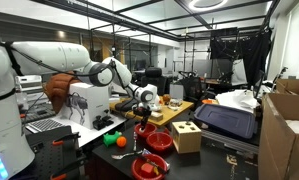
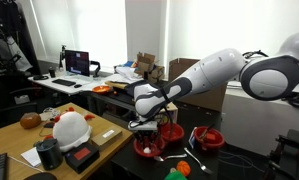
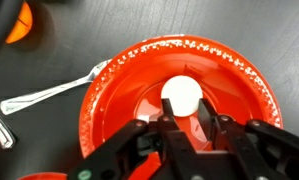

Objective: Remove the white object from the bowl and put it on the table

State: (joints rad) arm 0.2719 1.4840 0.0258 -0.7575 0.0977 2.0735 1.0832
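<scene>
In the wrist view the white object, a small round lump, lies in the middle of a red bowl on the dark table. My gripper reaches down into the bowl, its two black fingers pressed against the lump's near sides. In both exterior views the gripper points down into the red bowl, and in the second the white object shows just below the fingers.
A metal fork lies just beside the bowl, with an orange ball further off. More red bowls stand close by. A wooden block also stands on the bench, with a white cardboard box off to the side of the bench.
</scene>
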